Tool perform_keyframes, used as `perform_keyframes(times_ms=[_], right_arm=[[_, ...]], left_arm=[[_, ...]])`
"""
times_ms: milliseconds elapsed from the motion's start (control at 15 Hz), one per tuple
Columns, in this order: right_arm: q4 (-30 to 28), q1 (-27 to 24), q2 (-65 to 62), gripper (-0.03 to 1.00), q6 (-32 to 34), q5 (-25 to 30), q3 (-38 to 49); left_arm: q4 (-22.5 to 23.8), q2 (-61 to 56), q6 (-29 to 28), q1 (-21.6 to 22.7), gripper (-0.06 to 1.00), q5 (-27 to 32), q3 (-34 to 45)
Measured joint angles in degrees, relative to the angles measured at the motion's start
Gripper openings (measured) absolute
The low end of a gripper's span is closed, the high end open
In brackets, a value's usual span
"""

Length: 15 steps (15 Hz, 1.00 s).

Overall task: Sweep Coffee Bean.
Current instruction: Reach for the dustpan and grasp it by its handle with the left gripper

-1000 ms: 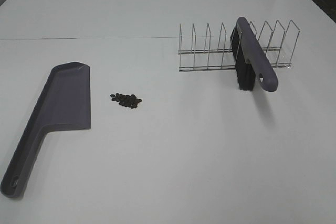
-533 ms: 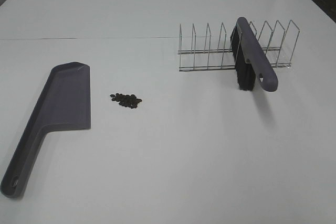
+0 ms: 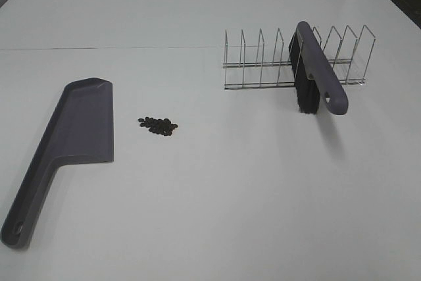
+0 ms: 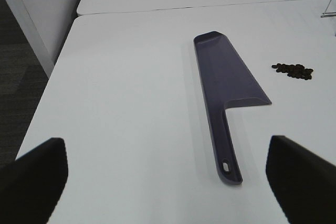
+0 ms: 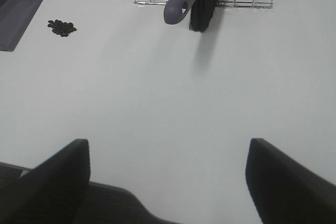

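Left wrist view, coffee beans (image 4: 293, 70) well beyond released left pincer (image 4: 168, 182), right pincer (image 5: 169, 182) released

no readable text, label, brand or number on any visible surface

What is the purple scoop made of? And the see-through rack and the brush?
The dustpan looks like moulded plastic: one smooth purple-grey piece with a dull sheen. The rack seems to be thin metal wire, silvery and shiny. The brush has a matching plastic-looking handle and black bristles, probably synthetic fibre, though that is unsure.
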Motion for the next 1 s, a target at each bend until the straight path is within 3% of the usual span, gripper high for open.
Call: perform_keyframes(times_ms=[1000], right_arm=[[-0.1, 0.0, 0.0, 0.77, 0.1, 0.0, 0.0]], left_arm=[[0.0, 0.0, 0.0, 0.0, 0.95, 0.0, 0.1]])
